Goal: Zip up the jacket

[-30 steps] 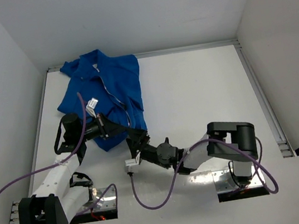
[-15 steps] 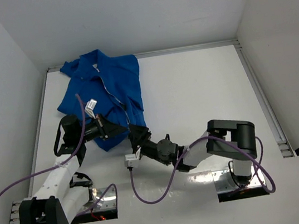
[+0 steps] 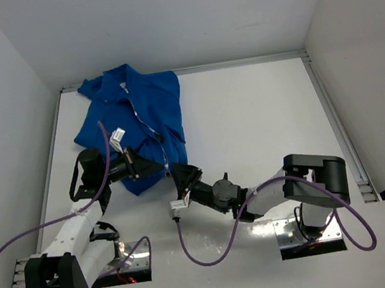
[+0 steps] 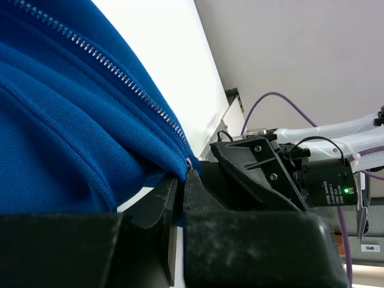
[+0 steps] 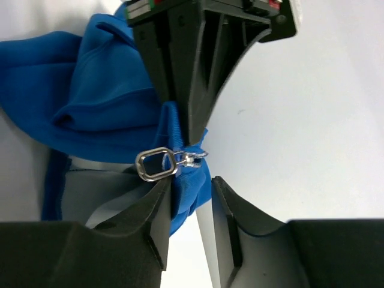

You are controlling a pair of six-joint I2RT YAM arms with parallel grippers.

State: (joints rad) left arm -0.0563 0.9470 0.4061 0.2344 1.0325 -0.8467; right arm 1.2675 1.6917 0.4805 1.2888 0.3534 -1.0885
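White walls enclose a pale bench [image 3: 261, 119]. The jacket [image 3: 147, 107] lies on its far left part, collar toward the far wall and hem toward the arms.

The left pincer [image 4: 183, 180] is clamped on the hem edge at the lower end of the zipper [image 4: 120, 75], whose pale teeth run up and away from it. The right pincer [image 5: 191, 183] sits just beside it, on the near right side. Its jaws stand apart around a fold of blue fabric just beneath the silver pull [image 5: 157, 163], and a gap shows beside one finger, so nothing is pinched.

**Handling, as judged:**
- The cloth looks soft, light and limp, so it would likely bunch and drag along rather than resist a tug. The hem therefore needs holding below the slider, as the left pincer does.
- The pull is a small, smooth metal ring, probably slippery and free to swing.
- The best hold is flat across that ring, not on the fabric under it, with the zipper line kept taut.
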